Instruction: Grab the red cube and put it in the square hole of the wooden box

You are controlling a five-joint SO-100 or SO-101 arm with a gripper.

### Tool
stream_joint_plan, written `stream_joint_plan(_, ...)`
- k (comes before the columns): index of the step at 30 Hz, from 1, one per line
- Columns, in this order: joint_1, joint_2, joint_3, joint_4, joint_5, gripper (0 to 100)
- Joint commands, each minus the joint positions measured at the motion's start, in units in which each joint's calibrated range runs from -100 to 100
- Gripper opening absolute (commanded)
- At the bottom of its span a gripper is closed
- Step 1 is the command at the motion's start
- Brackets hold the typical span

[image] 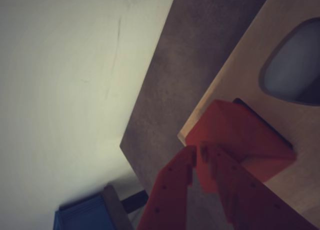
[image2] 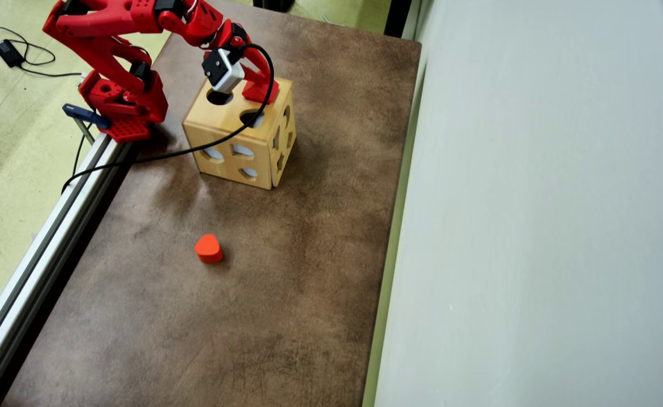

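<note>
In the wrist view the red cube sits tilted on top of the wooden box, over the square hole, whose dark edge shows just behind it. The 2 fingers touch the cube's near corner, nearly closed, with only a thin gap between their tips. In the overhead view the gripper is over the box's top corner, and an orange-red rounded-triangle block lies well apart on the brown desk.
</note>
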Motion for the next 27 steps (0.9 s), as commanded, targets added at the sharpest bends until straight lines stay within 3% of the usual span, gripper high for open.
stream_joint_plan(1, 0.1, -5.7, 1.0, 3.6, 1.3, 2)
stream_joint_plan(5, 0.1, -6.4, 1.2, 8.2, 2.0, 2)
stream_joint_plan(18, 0.1, -6.5, 6.7, 8.8, 2.2, 2)
stream_joint_plan(27, 0.3, -8.5, 6.7, 15.1, 7.3, 2)
